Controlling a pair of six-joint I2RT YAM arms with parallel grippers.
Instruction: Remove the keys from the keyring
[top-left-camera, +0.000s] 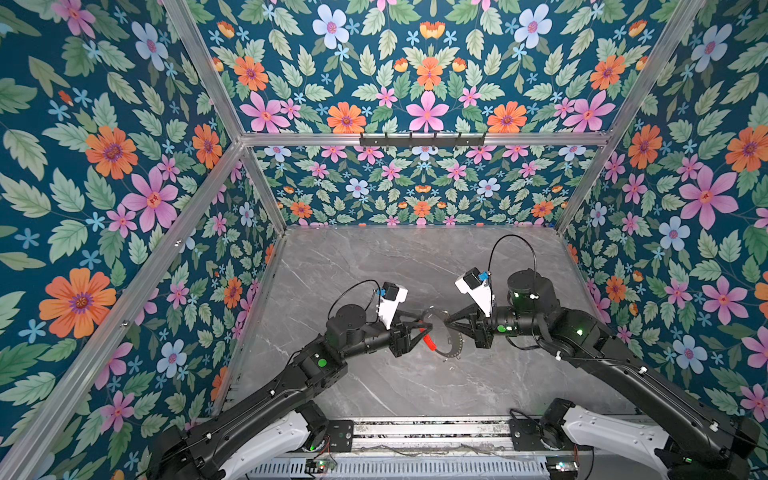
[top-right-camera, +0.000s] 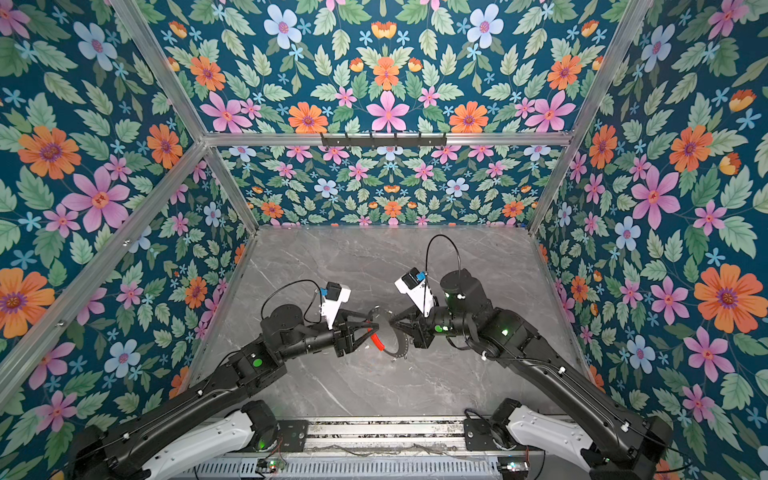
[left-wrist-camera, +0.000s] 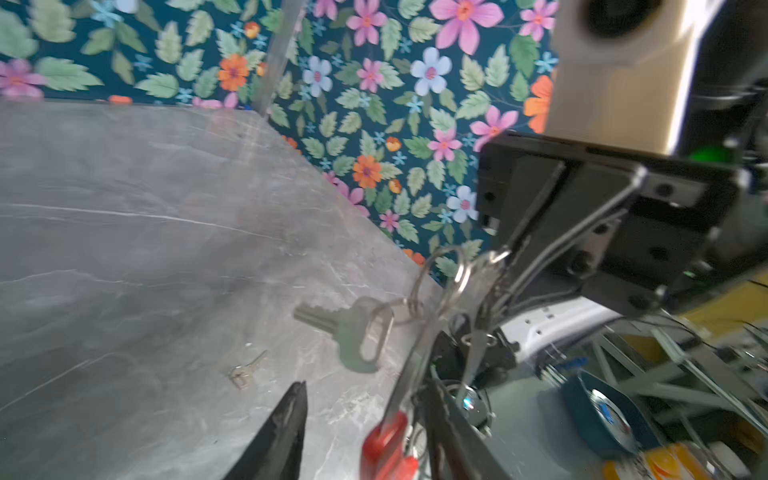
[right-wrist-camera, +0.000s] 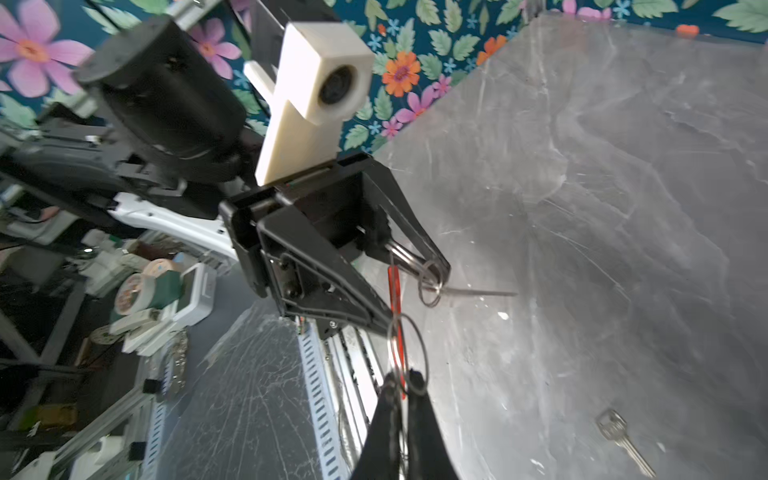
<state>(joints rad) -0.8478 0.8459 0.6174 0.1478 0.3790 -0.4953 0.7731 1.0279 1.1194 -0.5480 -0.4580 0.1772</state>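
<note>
The right gripper (right-wrist-camera: 401, 384) has its fingers pinched tight on a thin ring (left-wrist-camera: 460, 277). A key (left-wrist-camera: 353, 332) dangles from that ring. The left gripper (right-wrist-camera: 415, 297) has its fingers apart, and the red part of the keyring (top-left-camera: 430, 343) sits between them. A loose key (right-wrist-camera: 623, 440) lies flat near the keyring. It all looks light, hard and slippery. The red part likely slips least, so grab there.

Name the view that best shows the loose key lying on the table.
Right wrist: the loose key lies sharp, head and blade distinct. Left wrist shows it small and blurred; top views, too small to tell.
</note>
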